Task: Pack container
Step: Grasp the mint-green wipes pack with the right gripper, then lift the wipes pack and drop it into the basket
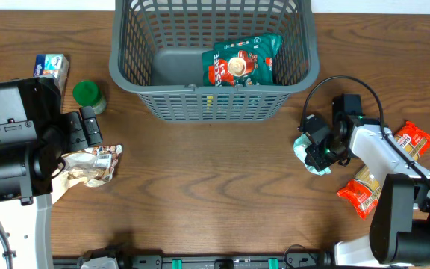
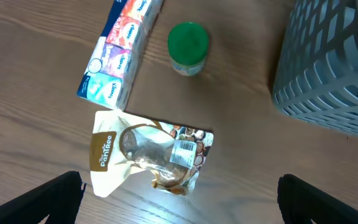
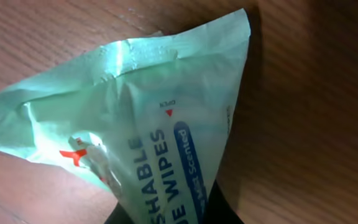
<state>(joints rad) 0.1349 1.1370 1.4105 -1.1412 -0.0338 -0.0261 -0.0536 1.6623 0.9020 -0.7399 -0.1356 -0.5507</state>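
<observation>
From above, the basket (image 1: pixel 129 71) sits at the top centre of the counter (image 1: pixel 215 187), open side up so goods can be dropped in; one teal and red snack bag (image 1: pixel 241 61) already lies in its right half. At the left, the left pincer (image 1: pixel 88 128) hangs over a tan pouch (image 1: pixel 88 166), with a green-lidded jar (image 1: pixel 88 95) and a tissue pack (image 1: pixel 51 67) farther up. At the right, the right arm folds back toward its base, and the right pincer (image 1: pixel 318 153) is down on a pale green wipes pack (image 1: pixel 312 158), with an orange snack packet (image 1: pixel 413 138) just beyond. The left wrist view shows the fingertips (image 2: pixel 48 199) spread wide at the bottom corners, holding nothing. The pouch lies flat between them, probably the next pick, and the basket's corner fills the upper right. The right wrist view is nearly all wipes pack. It tilts up off the counter with dark fingers (image 3: pixel 219 208) at either side of its lower edge, so the pincer appears closed on it, ready to carry it to the basket.
</observation>
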